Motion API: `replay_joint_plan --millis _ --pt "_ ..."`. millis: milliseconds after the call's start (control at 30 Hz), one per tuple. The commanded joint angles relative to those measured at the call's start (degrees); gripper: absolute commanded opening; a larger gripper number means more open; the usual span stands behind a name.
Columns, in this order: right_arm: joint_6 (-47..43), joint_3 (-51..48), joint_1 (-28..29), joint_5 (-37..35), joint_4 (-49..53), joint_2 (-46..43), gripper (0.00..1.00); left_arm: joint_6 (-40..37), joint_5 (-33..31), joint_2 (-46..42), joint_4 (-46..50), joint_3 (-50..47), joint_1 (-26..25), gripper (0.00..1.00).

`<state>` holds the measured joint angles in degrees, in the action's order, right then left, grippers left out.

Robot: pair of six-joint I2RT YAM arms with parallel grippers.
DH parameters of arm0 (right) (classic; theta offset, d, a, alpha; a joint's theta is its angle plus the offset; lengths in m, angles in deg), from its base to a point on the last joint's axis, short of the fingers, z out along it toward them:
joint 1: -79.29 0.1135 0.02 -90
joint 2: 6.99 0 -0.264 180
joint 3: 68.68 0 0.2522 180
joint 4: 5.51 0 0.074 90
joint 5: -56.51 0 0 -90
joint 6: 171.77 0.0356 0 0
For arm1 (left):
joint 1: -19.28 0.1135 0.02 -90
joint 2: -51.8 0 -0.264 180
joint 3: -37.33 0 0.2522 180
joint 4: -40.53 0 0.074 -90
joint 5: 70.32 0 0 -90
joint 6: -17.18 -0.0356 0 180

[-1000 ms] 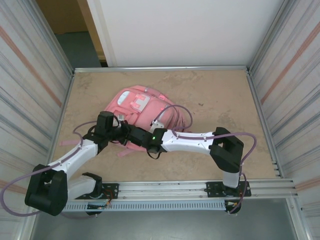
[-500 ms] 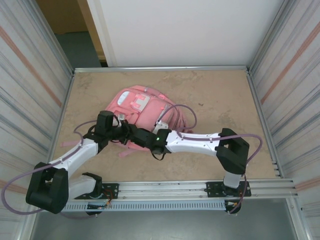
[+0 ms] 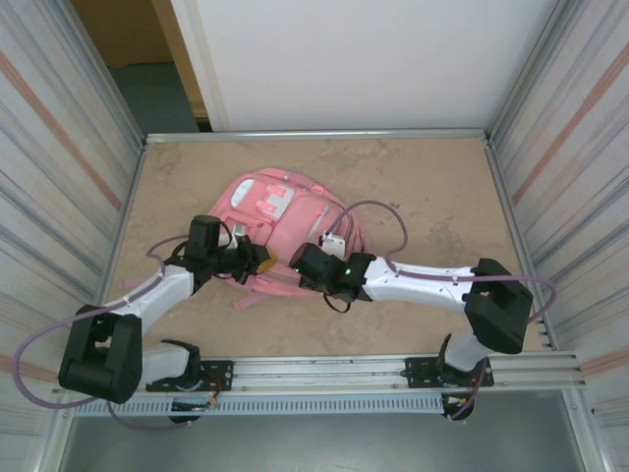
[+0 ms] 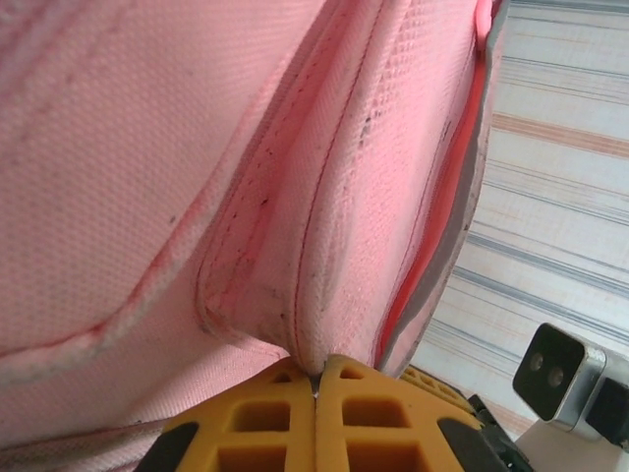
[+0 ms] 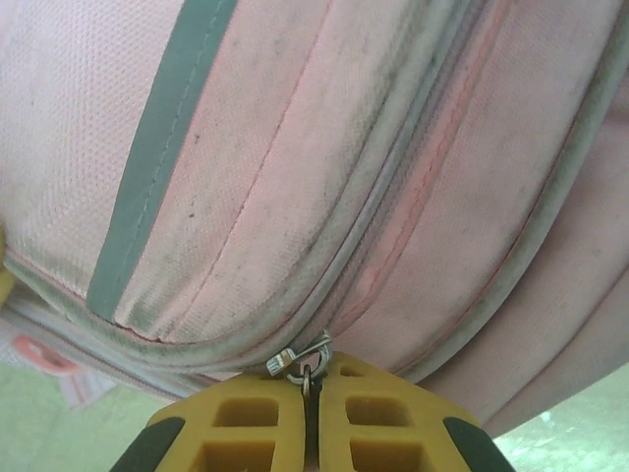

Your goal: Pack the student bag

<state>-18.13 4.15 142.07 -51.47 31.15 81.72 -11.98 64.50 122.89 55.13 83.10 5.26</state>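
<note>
The student bag lies flat on the table. At the bag's near edge, the left gripper is pinched tight on a fabric fold. Just beside it, the right gripper is clamped on the zipper pull, and the zip seam runs away along the bag's side.

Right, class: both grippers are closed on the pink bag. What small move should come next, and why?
Probably the right gripper should draw the zipper pull along its track to open the student bag. It is shut on that metal pull, while the left gripper pinches a fabric seam, which should brace the bag against the tug.
</note>
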Motion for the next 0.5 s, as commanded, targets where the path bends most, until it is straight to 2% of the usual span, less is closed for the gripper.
replay_joint_plan --millis 0,100,200,267,400,467 --pt "-15.0 -2.8 -2.8 4.2 2.4 -2.9 0.00 -5.8 -4.4 1.7 2.1 2.8 3.1 0.00" --pt "-22.9 -3.7 -5.5 10.3 2.2 -3.4 0.00 -8.0 -5.5 3.4 3.2 4.4 3.6 0.00" --pt "-30.2 -3.1 -5.8 13.3 2.3 -2.6 0.00 -12.7 -6.1 6.2 6.3 8.0 3.9 0.00" --pt "-33.2 -2.1 -5.9 15.8 1.7 -1.9 0.00 -16.8 -7.0 8.7 9.8 11.5 4.0 0.00" --pt "-34.7 -0.6 -6.1 25.0 -5.1 0.3 0.00 -22.7 -7.4 15.0 15.7 20.0 5.5 0.01" --pt "-33.9 1.5 -6.1 28.8 -7.5 2.6 0.00 -21.6 -5.5 15.9 14.7 21.2 6.8 0.19"
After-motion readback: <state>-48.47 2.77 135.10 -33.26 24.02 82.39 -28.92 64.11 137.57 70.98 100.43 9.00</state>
